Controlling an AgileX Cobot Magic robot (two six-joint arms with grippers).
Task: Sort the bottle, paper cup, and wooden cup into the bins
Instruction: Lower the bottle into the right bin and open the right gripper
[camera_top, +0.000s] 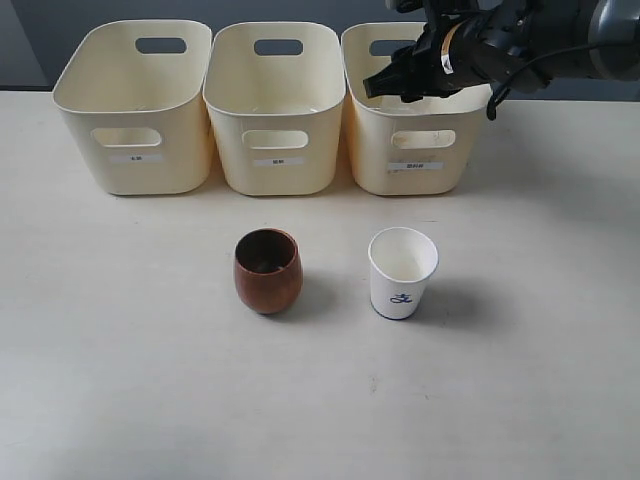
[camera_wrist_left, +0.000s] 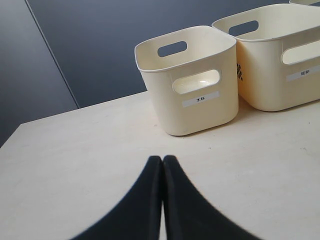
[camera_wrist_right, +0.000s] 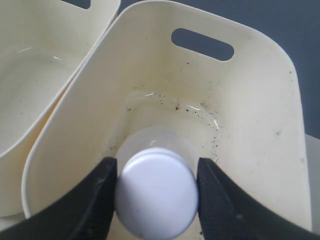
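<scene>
While exterior hides it | right pincer (camera_wrist_right: 156, 187) grips bottle (camera_wrist_right: 156, 197) over bin (camera_wrist_right: 260, 125)

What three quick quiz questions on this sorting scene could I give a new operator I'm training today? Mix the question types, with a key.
1. True or false: the wooden cup lies inside a bin.
2. What does the right claw hold? A) paper cup B) bottle C) nothing
3. Over which bin does the right claw hover in the exterior view?

Key: 1 false, it stands on the table beside the paper cup. 2 B, the bottle. 3 the right bin.
</scene>
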